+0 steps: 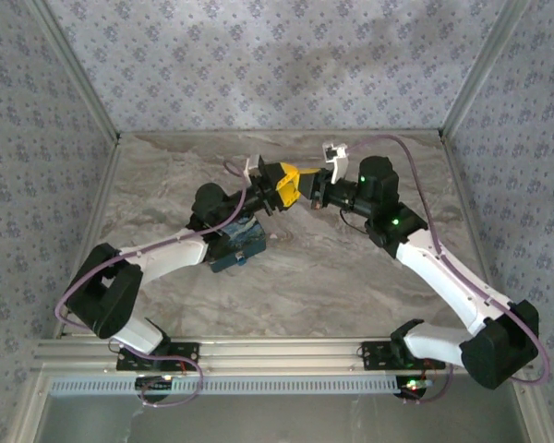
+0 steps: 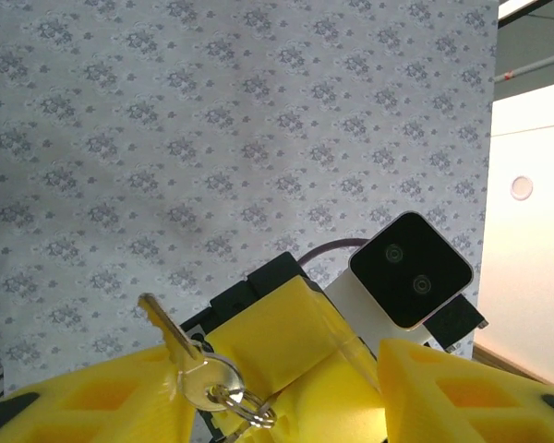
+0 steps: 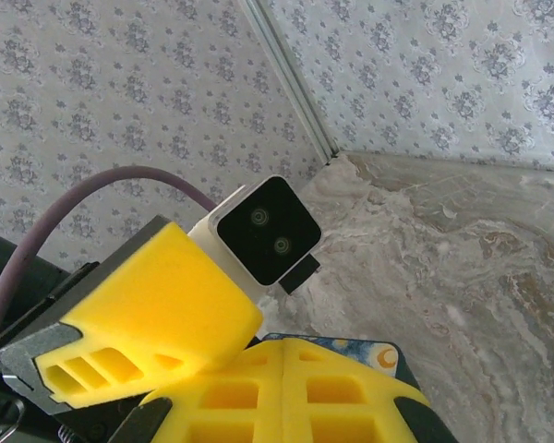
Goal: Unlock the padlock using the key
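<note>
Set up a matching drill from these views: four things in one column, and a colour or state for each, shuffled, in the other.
Things:
1. small metal key
2. thin cable along the arm
3. stone-look table top
4. right gripper with yellow foam pads

Colours and states:
A. purple
B. shut, pads pressed together
C. grey marbled
D. threaded on a metal ring

Pairs: 1-D, 2-A, 3-C, 4-B.
</note>
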You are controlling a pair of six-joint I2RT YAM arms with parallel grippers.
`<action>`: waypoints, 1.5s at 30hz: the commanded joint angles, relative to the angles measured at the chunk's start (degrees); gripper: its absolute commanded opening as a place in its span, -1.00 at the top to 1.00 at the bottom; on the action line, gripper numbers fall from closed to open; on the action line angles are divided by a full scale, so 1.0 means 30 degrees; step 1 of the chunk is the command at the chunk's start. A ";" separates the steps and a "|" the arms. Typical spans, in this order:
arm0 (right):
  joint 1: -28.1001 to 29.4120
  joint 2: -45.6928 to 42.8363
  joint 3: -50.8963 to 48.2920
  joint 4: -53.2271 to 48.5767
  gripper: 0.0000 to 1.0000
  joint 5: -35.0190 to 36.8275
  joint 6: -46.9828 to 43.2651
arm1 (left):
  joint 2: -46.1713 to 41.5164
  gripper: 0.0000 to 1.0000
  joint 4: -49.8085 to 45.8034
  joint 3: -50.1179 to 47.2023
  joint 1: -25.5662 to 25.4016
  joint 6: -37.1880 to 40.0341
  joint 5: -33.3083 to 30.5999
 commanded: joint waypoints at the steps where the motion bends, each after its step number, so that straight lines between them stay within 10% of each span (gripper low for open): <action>1: 0.0297 -0.0557 -0.0477 0.0189 1.00 -0.0634 0.0393 | -0.0132 0.07 0.1282 0.0037 0.0102 0.0012 -0.0680; 19: -0.0362 -0.1678 -0.1659 0.1034 1.00 -0.1583 0.2060 | -0.0258 0.62 0.0817 -0.0139 0.0268 0.0372 -0.0766; 26: -0.0419 -0.2021 -0.1782 0.1100 1.00 -0.1770 0.2370 | -0.0430 0.36 0.0265 -0.0377 0.0346 0.0687 -0.0873; 45: -0.0477 -0.2389 -0.2303 0.0719 0.83 -0.1504 0.2859 | -0.0964 0.49 -0.1212 -0.0468 0.0486 0.1705 -0.0527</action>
